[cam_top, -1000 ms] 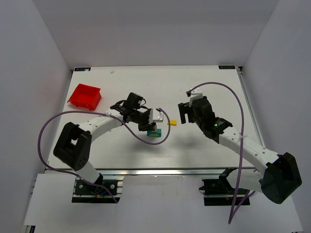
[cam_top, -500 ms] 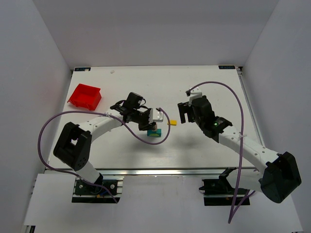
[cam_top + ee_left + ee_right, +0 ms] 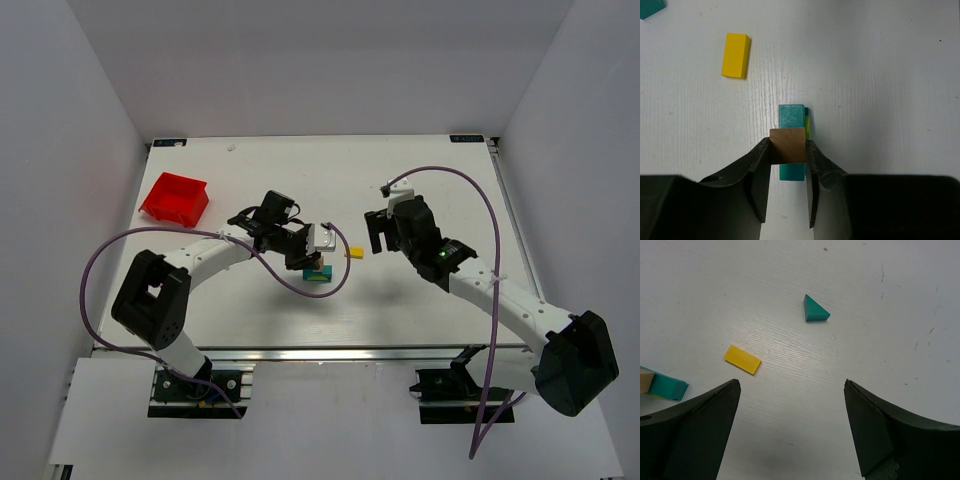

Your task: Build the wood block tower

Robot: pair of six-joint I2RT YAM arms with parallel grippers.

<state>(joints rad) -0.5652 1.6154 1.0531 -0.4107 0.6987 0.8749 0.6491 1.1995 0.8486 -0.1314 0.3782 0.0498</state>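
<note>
Right arm's cable (image 3: 470, 185) has shifted slightly; little else changes. Left hand (image 3: 788, 146) clamped on tan block (image 3: 787, 150) over wood block tower (image 3: 791, 117), mid-bench (image 3: 880, 75). Right hand (image 3: 790, 390) wide apart, near yellow block (image 3: 742, 359).

One tower (image 3: 791, 117), bin (image 3: 172, 197), two loose blocks (image 3: 742, 359)

Matt brown wooden block (image 3: 787, 145), painted yellow block (image 3: 735, 48) — smooth, white table (image 3: 880, 75) faintly grained, matt

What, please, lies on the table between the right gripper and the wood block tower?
One loose yellow block lies flat between tower and right gripper, in the top view.
</note>
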